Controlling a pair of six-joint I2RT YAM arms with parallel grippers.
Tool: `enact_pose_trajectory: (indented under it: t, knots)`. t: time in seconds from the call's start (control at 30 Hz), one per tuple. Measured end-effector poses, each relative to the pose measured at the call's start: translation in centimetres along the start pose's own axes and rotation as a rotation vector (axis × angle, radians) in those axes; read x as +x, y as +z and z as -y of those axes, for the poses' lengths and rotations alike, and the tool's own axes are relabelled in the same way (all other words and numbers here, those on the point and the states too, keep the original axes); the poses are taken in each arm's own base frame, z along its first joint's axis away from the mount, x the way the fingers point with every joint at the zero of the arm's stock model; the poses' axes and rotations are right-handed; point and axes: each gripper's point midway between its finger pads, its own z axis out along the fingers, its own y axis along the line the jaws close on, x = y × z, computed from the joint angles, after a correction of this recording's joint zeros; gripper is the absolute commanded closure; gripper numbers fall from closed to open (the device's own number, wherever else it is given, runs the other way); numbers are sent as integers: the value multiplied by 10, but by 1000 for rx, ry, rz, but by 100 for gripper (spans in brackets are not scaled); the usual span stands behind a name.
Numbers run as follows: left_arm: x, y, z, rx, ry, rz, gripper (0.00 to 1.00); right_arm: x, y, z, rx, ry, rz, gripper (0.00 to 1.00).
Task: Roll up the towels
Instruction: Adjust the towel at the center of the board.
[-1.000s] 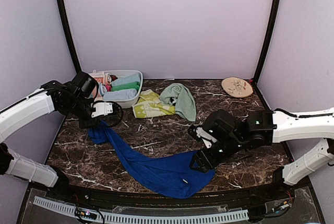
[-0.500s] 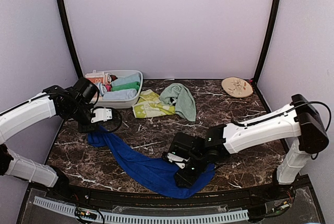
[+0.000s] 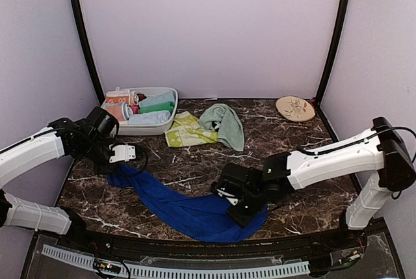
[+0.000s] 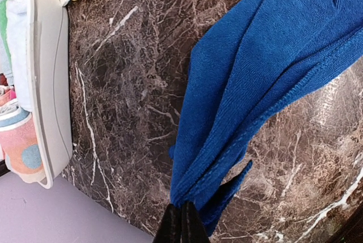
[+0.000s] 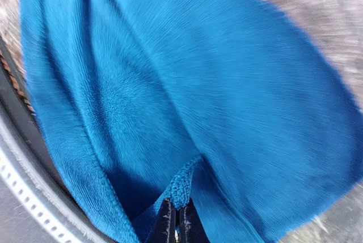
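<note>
White bin (image 3: 172,113) of rolled cloths (image 3: 151,117), far left, beyond blue towel (image 3: 188,211)

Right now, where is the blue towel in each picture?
Top view: blue towel stretched low across the picture.
Left wrist: fills the right side.
Right wrist: fills almost everything.
Shared landmark: dark marble table.

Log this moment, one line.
left hand: shut on blue towel, left end | right hand: shut on same towel, right end | roll: not started
</note>
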Motion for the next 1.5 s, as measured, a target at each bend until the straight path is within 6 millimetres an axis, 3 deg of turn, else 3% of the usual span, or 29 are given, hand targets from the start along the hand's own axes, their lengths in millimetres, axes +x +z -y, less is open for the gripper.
enact_pose_trajectory:
  t: [0.03, 0.07, 0.17, 0.2, 0.27, 0.37, 0.57, 0.7, 0.87, 1.2, 1.37, 1.5]
  knots:
    - [3, 3, 5, 6, 11, -1, 100, -2, -9, 4, -1, 15, 25, 100]
    - [5, 6, 11, 9, 21, 2, 93, -5, -18, 8, 0, 32, 48, 100]
    - [13, 13, 26, 20, 65, 13, 52, -18, -54, 32, 3, 110, 149, 100]
    - [15, 15, 32, 26, 81, 20, 45, -23, -65, 40, 4, 135, 182, 100]
    - [16, 14, 40, 36, 99, 43, 40, -30, -89, 55, 1, 188, 259, 100]
    - [9, 9, 43, 49, 100, 94, 39, -32, -108, 63, -2, 216, 316, 100]
    - [-19, -2, 47, 162, 58, 199, 40, -14, -122, 76, 36, 253, 316, 100]
    - [-28, 3, 56, 240, 54, 226, 40, -12, -146, 94, 69, 308, 359, 100]
    - [-19, 15, 69, 265, 84, 195, 40, -22, -179, 116, 114, 372, 436, 100]
    - [7, 23, 101, 294, 125, 166, 40, -3, -176, 175, 261, 504, 367, 100]
    - [25, 34, 119, 294, 159, 133, 40, 1, -176, 185, 279, 514, 357, 100]
    - [29, 47, 120, 260, 167, 120, 39, 1, -177, 186, 279, 514, 356, 100]
